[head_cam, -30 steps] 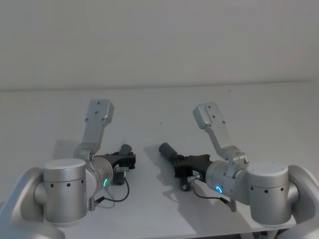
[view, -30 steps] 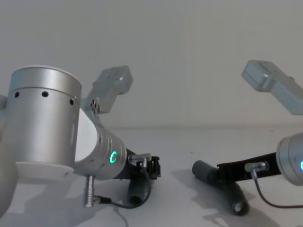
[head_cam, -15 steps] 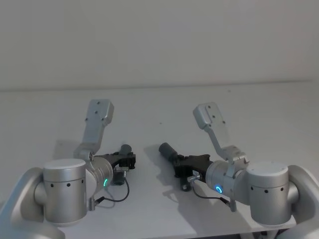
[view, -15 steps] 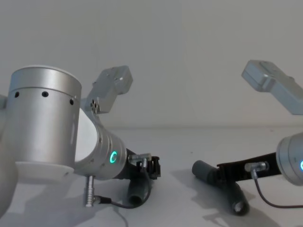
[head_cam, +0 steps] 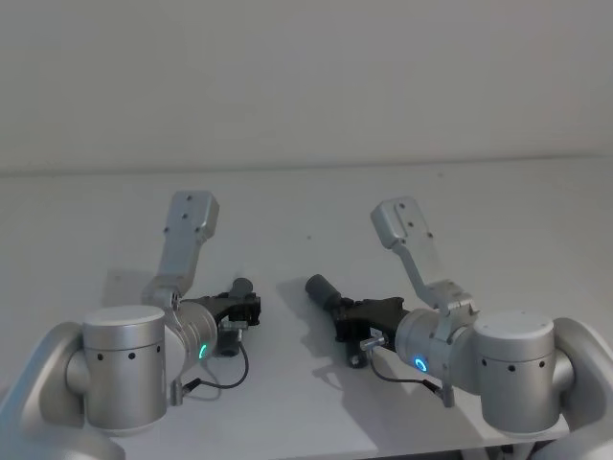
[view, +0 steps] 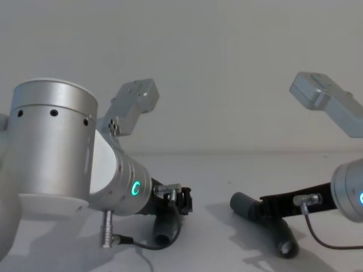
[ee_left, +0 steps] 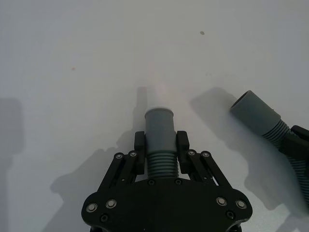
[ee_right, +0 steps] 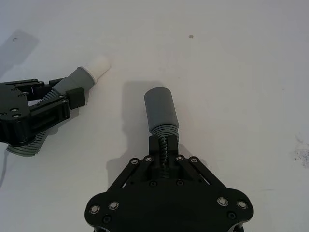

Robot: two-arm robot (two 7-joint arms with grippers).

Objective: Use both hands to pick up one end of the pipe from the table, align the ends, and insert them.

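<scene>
Black fingers (ee_left: 139,153) of the left gripper (ee_left: 161,147): pinching the left hose piece (ee_left: 160,164) on its cuff, just ahead of the corrugation. Its white spigot tip (ee_right: 96,65) points inward, low over the worktop (head_cam: 498,211).

Black fingers (ee_right: 153,143) of the right gripper (ee_right: 164,142): pressed onto the right hose piece (ee_right: 166,129), on the ribs. The socket cuff (ee_right: 160,108) juts ahead, apart from the spigot and not on its axis.

Risks, as I judge them:
- The ribbed hose may flex under the push, so the spigot skids off the socket rim.
- The bent tails hanging below each grip may drag on the worktop and twist the pieces in the fingers.

Change against a second ago: none that I can make out. Arms, grips and both pieces sit where they were.
</scene>
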